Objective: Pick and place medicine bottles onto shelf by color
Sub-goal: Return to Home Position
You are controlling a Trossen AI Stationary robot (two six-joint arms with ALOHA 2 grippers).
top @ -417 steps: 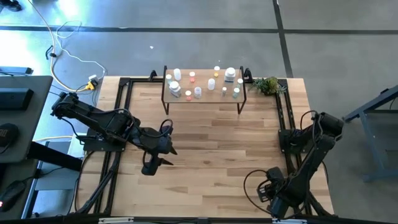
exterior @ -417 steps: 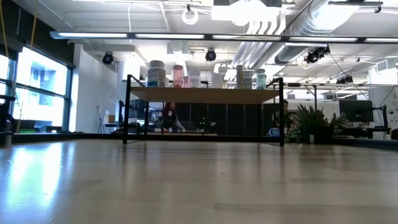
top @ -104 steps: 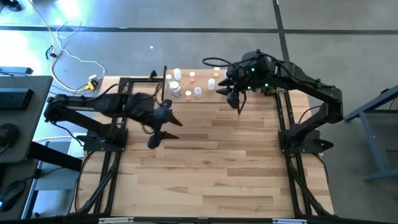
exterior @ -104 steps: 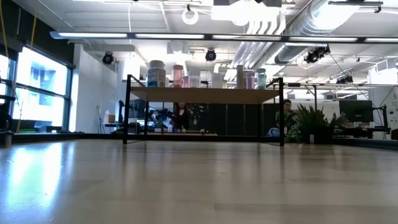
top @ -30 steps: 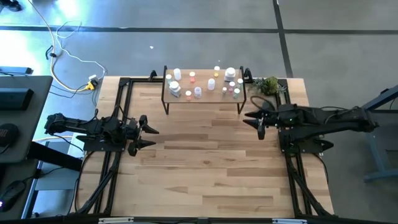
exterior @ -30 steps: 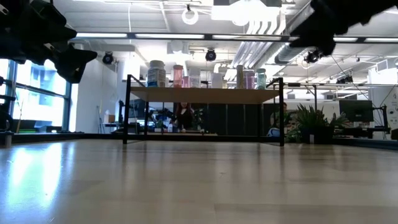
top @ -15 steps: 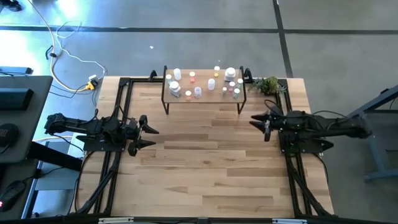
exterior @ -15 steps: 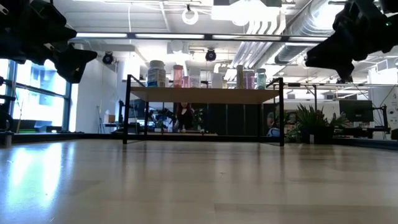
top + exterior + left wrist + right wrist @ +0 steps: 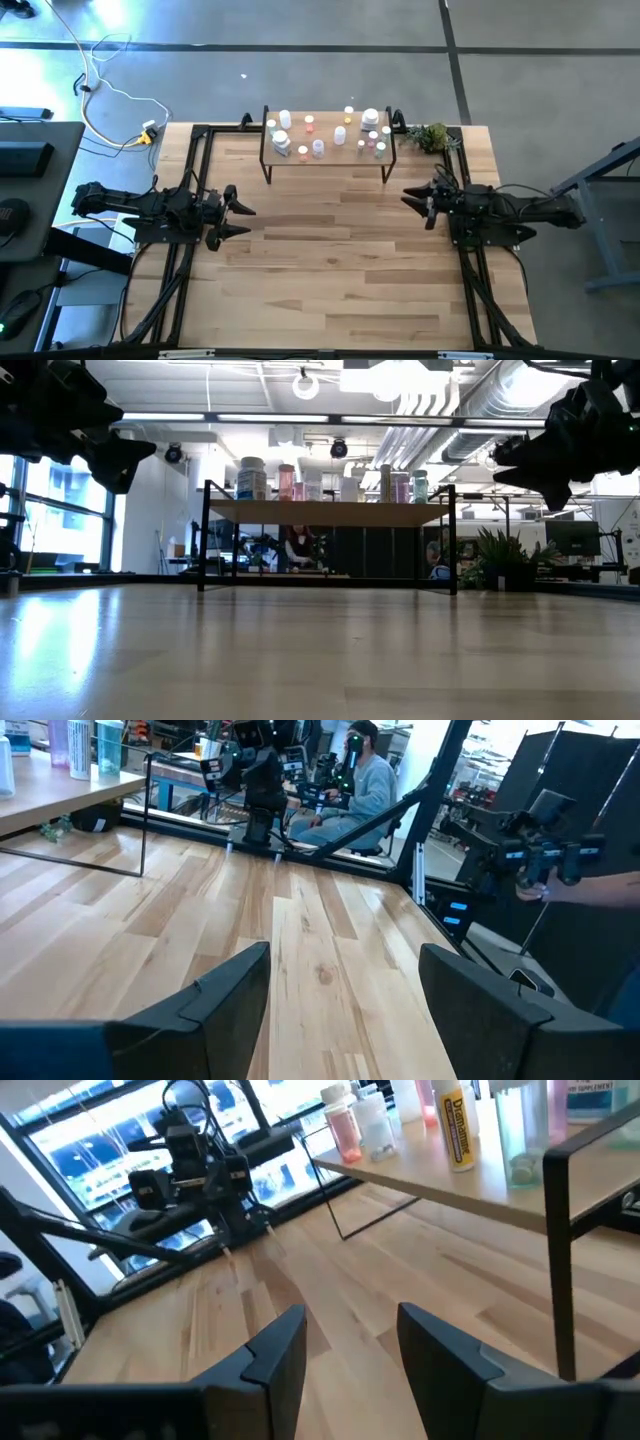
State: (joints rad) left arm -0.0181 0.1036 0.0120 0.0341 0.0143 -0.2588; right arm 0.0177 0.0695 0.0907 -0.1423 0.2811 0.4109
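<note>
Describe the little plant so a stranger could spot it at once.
On the wooden table, find the low shelf at the far edge. Just past its right end sits the plant sprig: leafy and green, unlike the capped medicine bottles nearby.

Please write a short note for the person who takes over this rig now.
Left gripper: open, empty, above the left side of the wooden table, pointing inward.
Right gripper: open, empty, above the right side.
Small white plastic medicine bottles: all that I can see stand on the low light-wood shelf with black legs at the far edge.
Done: placing, it seems.
Left: only checking the colour groups, I think.
</note>
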